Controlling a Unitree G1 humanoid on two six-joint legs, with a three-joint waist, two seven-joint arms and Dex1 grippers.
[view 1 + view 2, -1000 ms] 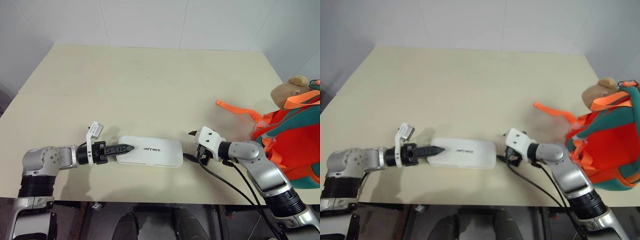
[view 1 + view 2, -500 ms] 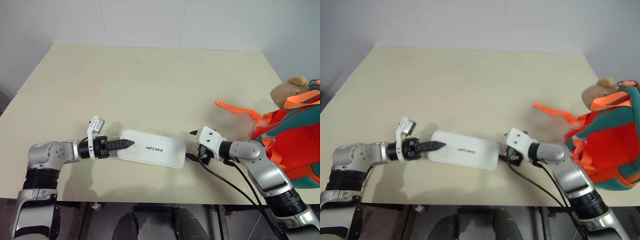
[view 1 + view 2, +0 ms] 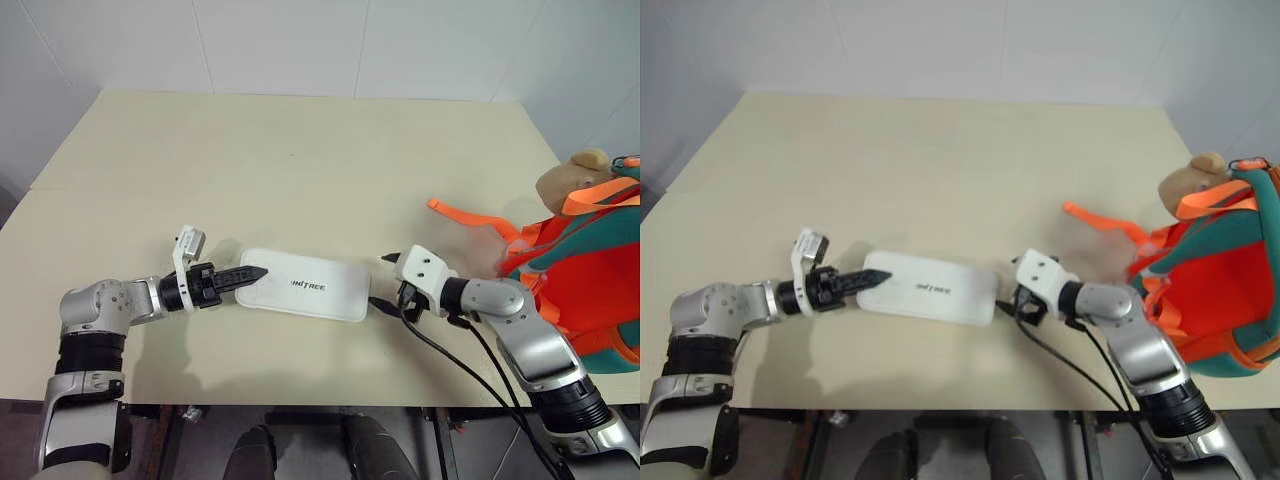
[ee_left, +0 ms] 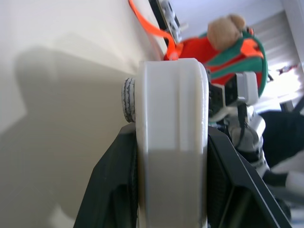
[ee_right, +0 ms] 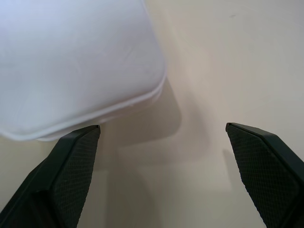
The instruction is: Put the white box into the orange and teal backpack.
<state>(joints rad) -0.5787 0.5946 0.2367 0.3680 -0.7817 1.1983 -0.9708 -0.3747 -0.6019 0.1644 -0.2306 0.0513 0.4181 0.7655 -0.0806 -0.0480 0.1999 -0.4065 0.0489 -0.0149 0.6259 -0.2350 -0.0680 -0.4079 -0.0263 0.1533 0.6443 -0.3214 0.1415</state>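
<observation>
Left gripper clamped on white box, lower centre of the head view

Jaws closed on the box's left end, one black finger on each face; box near the front edge of the desk. Right gripper just beside the box's right end, jaws wide apart, not touching. Orange and teal backpack at right edge, well apart, tan toy on top

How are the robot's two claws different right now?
The left gripper is clamped on one end of the white box, its fingers pressing both faces; the right gripper is spread wide and holds nothing. The left one grips the box's end; the right one sits just off the other end. Both have black fingers.
</observation>
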